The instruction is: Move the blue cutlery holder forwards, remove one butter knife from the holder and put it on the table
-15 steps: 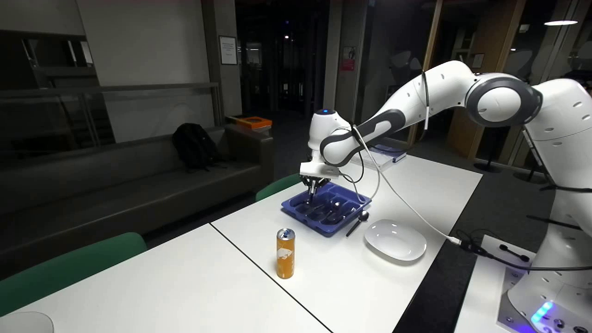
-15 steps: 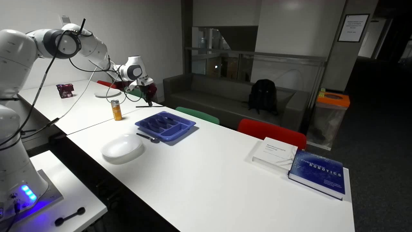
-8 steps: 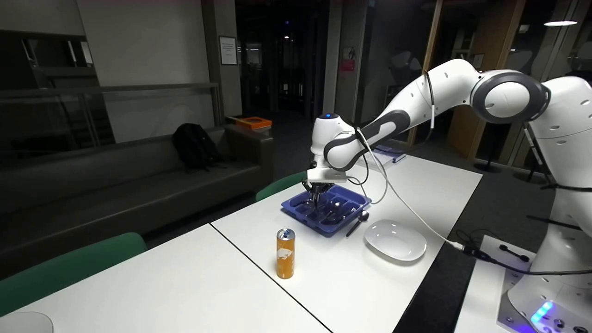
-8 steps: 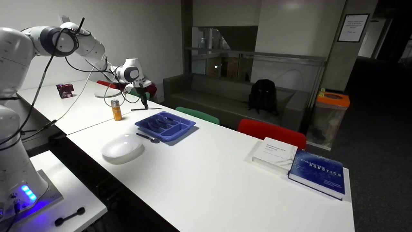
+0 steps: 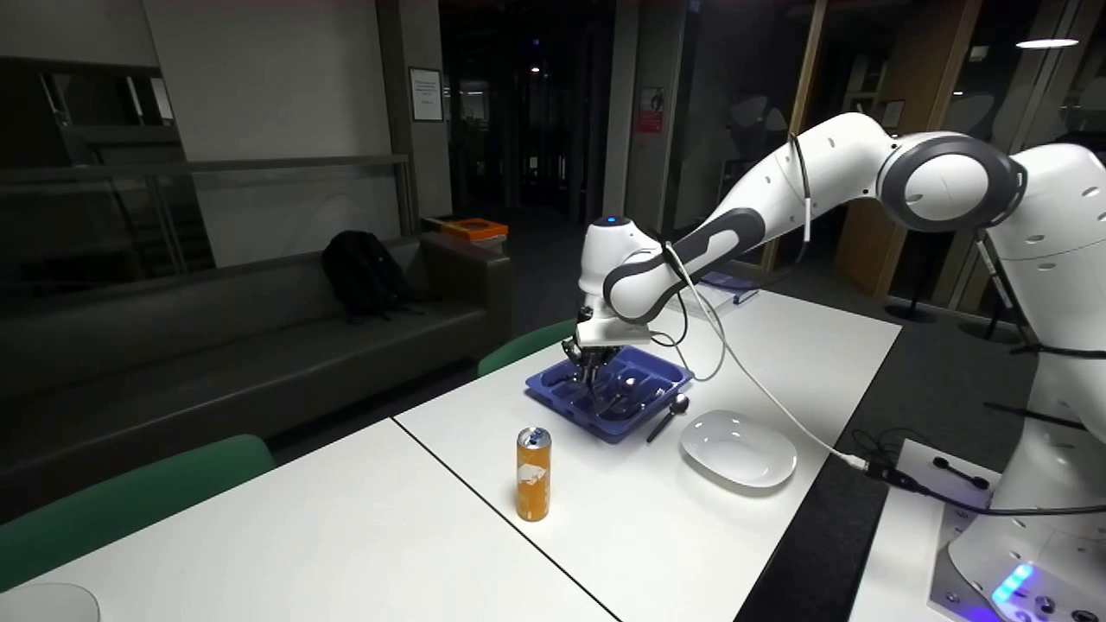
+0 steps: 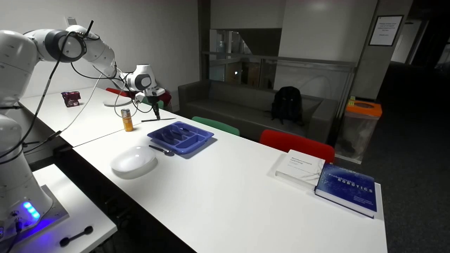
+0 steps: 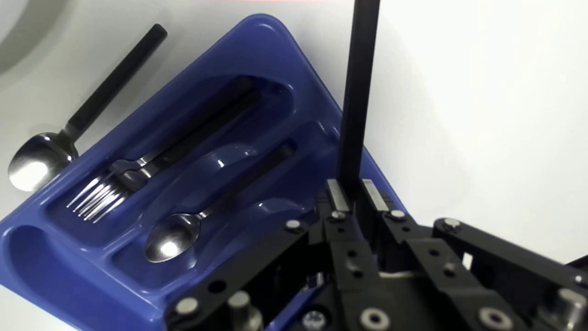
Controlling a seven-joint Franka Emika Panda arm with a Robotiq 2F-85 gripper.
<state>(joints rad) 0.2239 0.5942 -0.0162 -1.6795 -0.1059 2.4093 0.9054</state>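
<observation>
The blue cutlery holder (image 5: 618, 429) sits on the white table (image 5: 346, 536); it also shows in an exterior view (image 6: 190, 144) and the wrist view (image 7: 271, 50). Its compartments hold forks (image 7: 124, 181) and a spoon (image 7: 177, 236). My gripper (image 7: 353, 193) is shut on the black handle of a knife (image 7: 359, 92); the blade is hidden in the wrist view. In an exterior view the gripper (image 6: 157, 118) holds the knife (image 6: 167, 119) about level, apart from the holder. In an exterior view the gripper (image 5: 590, 380) overlaps the holder; its height above it is hard to tell.
A spoon (image 5: 680, 403) lies on the table beside the holder. A white plate (image 5: 739, 449) stands closer to the robot base. An orange can (image 5: 533, 479) stands upright near the table seam. Two books (image 6: 302, 168) lie at the table's end. Chairs line the far edge.
My gripper, with the knife in it, has moved a little lower and slightly back toward the robot base, mostly in the first half second. The holder, spoon, plate and can have not moved.
</observation>
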